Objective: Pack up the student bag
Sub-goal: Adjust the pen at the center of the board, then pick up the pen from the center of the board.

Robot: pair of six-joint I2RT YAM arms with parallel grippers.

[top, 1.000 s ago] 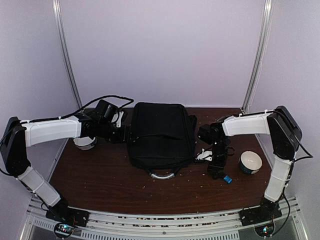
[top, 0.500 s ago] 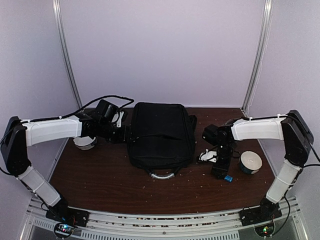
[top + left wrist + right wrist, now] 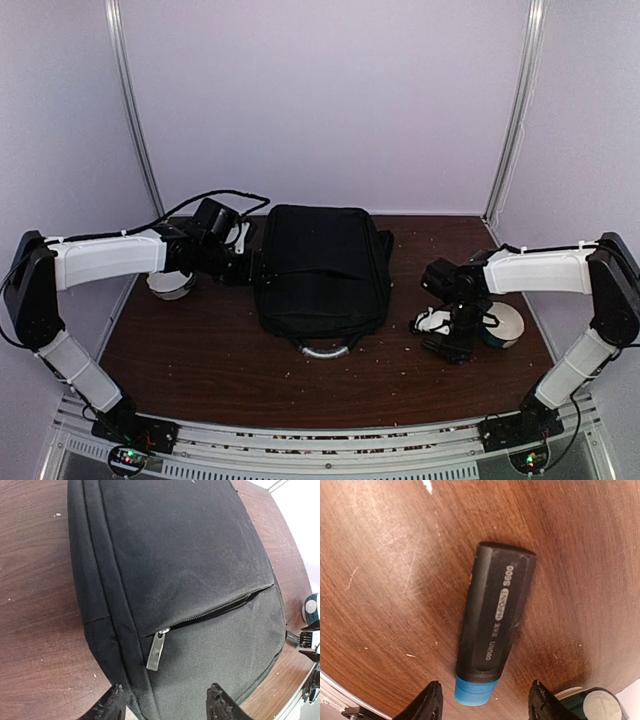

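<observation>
Hovering agape and empty: left pincer over soft student bag, right pincer over smooth marker.

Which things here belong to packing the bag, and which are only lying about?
Belonging to the job:
student bag
black marker, likely next to pack, below the open right gripper
open left gripper at the bag's edge

Probably just lying about:
white round container on the right
white round container on the left

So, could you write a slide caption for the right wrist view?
Right jaws open over a black marker with a blue end, lying on the brown table.
</observation>
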